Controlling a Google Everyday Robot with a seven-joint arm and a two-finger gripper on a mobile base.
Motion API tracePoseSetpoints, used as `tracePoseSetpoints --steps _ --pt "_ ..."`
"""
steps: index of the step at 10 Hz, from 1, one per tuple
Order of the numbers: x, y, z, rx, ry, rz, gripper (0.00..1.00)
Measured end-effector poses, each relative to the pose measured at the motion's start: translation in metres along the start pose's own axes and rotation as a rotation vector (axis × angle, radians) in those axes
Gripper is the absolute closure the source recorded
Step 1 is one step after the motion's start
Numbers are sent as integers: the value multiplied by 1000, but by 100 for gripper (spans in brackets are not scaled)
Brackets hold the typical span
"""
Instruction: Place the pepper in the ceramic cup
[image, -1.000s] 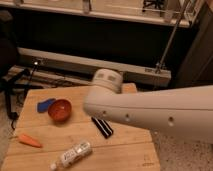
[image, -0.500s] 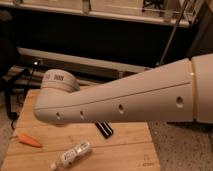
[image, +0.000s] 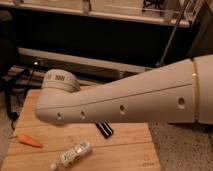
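Camera view: arm (image: 125, 100) only, jaws unseen

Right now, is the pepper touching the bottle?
Apart: the camera view shows bare table between pepper and bottle. The gripper is out of view.

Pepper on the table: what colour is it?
The pepper is orange, camera view; claw not visible.

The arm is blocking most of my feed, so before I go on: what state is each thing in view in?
pepper: lying flat on the table, left side, not held.
ceramic cup: not visible.
bottle: lying on its side near the front edge.
black striped object: lying flat, partly hidden by the arm.
arm: stretched across the view above the table.
end effector: out of view.
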Motion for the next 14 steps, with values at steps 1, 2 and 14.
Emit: tracePoseSetpoints --steps 1,2,14 --pt "16 -1 -1 22 36 -20 95" --pt "34 -7 -4 52 74 -47 95" --pt "151 -184 43 243 -23 -481 44"
